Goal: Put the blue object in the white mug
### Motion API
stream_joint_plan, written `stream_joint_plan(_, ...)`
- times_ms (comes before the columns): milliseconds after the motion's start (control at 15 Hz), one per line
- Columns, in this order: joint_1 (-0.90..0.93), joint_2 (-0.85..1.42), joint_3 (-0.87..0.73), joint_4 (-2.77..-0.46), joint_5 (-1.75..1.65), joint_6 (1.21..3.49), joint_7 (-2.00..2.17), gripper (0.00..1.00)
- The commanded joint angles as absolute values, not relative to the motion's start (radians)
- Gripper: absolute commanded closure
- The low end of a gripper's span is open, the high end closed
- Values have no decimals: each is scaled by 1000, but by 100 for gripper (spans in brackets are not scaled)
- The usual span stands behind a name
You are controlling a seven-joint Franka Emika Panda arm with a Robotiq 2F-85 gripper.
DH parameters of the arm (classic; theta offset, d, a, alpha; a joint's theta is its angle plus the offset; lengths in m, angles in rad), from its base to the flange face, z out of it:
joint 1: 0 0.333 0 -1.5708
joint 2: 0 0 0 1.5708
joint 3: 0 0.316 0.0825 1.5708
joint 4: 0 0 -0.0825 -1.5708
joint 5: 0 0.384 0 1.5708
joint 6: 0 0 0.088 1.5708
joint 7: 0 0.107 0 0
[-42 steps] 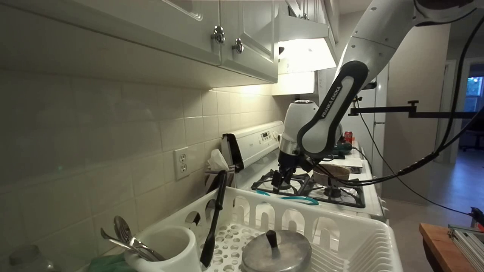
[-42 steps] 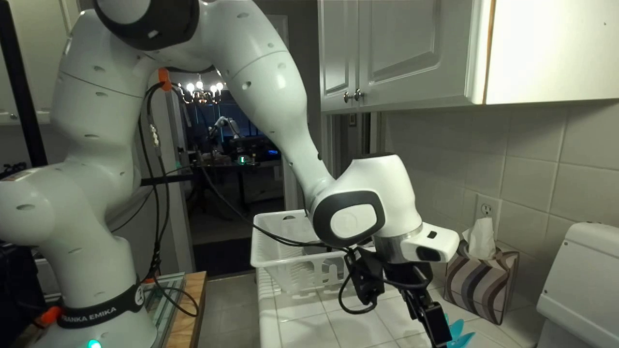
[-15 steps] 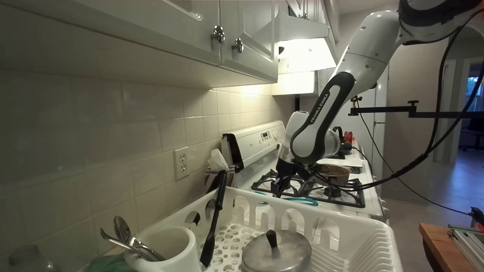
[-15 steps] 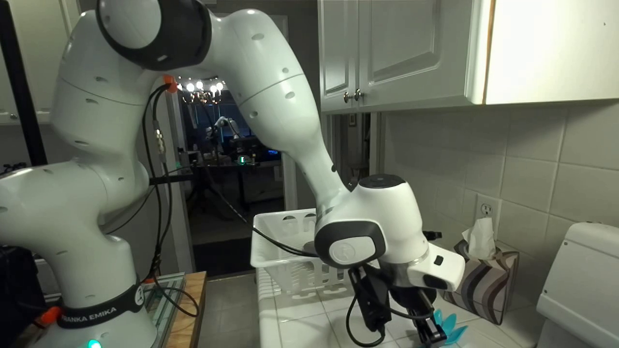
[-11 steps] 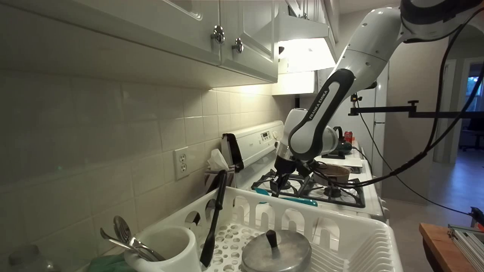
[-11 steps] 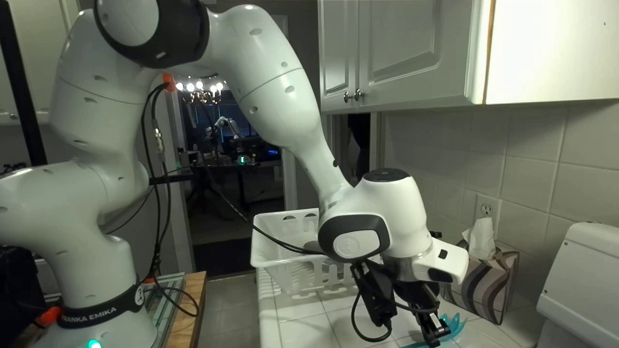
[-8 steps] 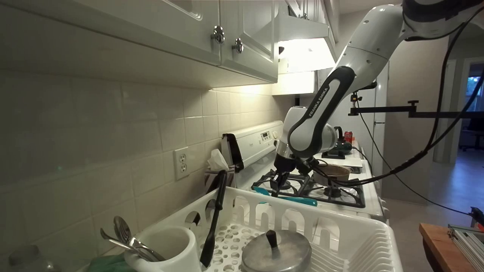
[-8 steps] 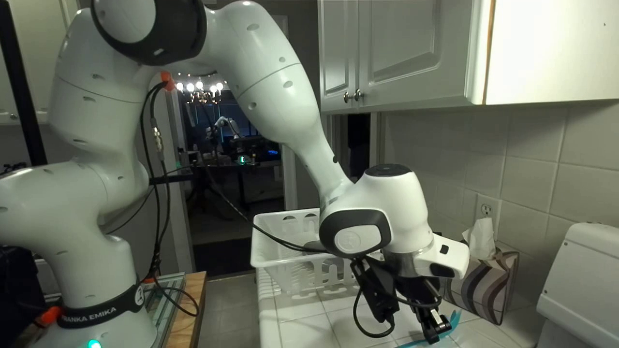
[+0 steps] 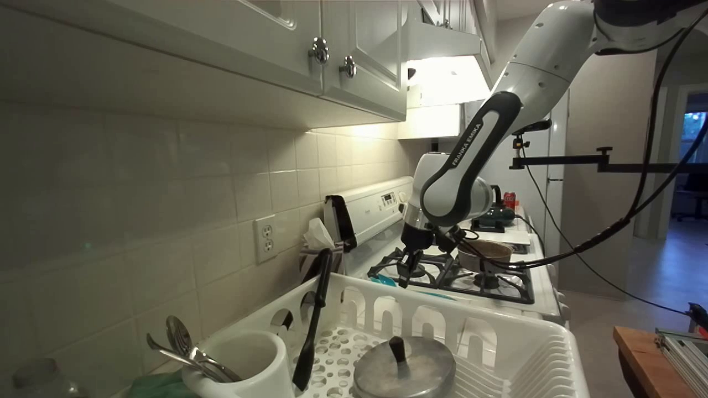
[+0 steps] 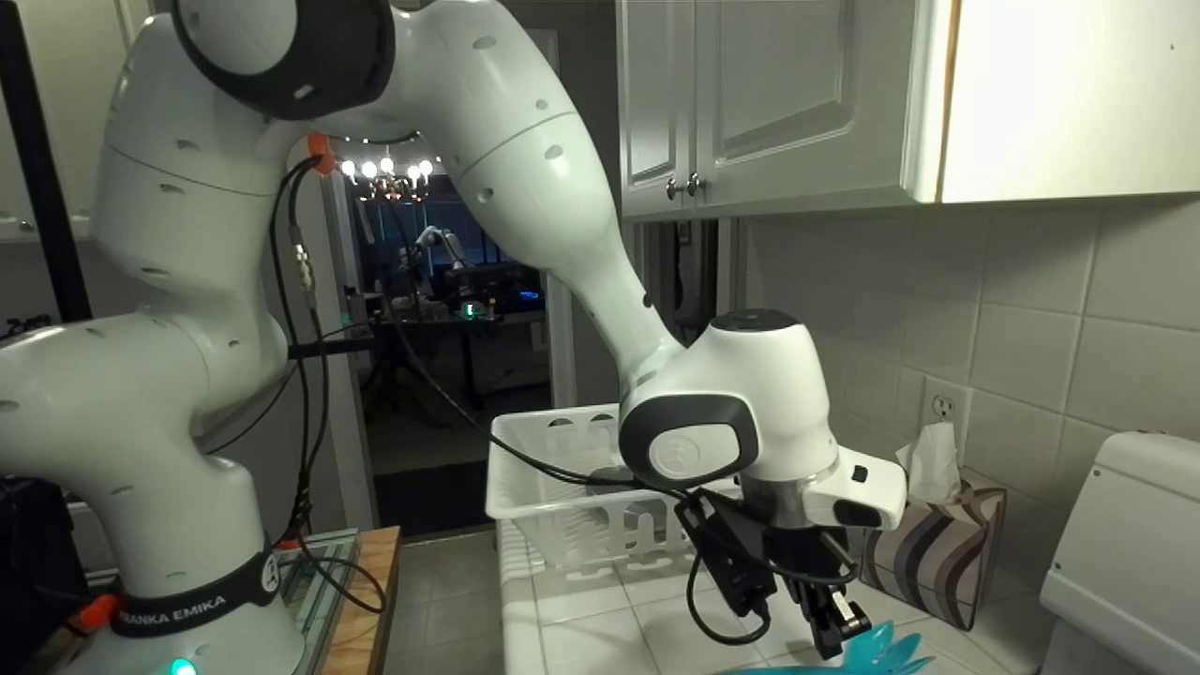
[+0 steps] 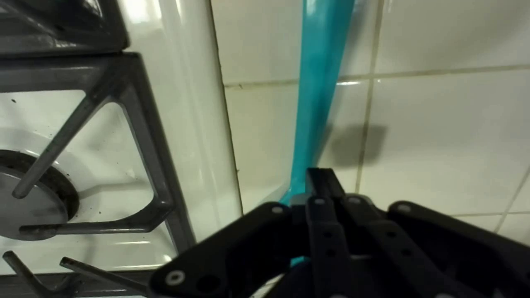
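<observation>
The blue object, a teal utensil, lies on the tiled counter; its handle (image 11: 316, 91) runs up the wrist view, and its pronged head (image 10: 881, 647) shows in an exterior view. My gripper (image 11: 325, 171) is just above it, its tips pressed together beside the handle's right edge with nothing visible between them. The gripper covers part of the utensil in the wrist view. In an exterior view the gripper (image 9: 405, 279) stands past the rack's far wall, between head and handle. The white mug (image 9: 271, 380) stands at the near left, with several metal spoons (image 9: 191, 354) in it.
A white dish rack (image 9: 531, 331) holds a lidded pot (image 9: 406, 370) and a black long-handled utensil (image 9: 313, 326). A stove grate (image 11: 153, 157) borders the counter. The tissue box (image 10: 928, 553) stands by the wall, under the cabinets (image 10: 797, 103).
My gripper has shut and moved down slightly. The blue utensil turned edge-on between the fingers, then slipped out; its head now lies flat with prongs spread, shifted a little.
</observation>
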State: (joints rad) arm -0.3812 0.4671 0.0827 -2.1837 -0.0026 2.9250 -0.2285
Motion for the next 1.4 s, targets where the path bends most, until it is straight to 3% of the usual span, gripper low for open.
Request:
stream_joint_plan(0, -347, 438, 45, -2209, 7, 2934, -244, 72)
stream_joint_plan(733, -276, 492, -25, -2195, -10, 2950, -211, 1)
stream_joint_plan(867, -269, 505, -34, -2192, -8, 2950, -206, 8)
stream_joint_plan(933, -269, 510, -34, -2192, -5, 2952, -205, 29)
stream_joint_plan(1067, -269, 516, -36, -2194, -3, 2953, -202, 36)
stream_joint_plan(1333, -264, 511, -34, -2195, -2, 2956, -194, 64)
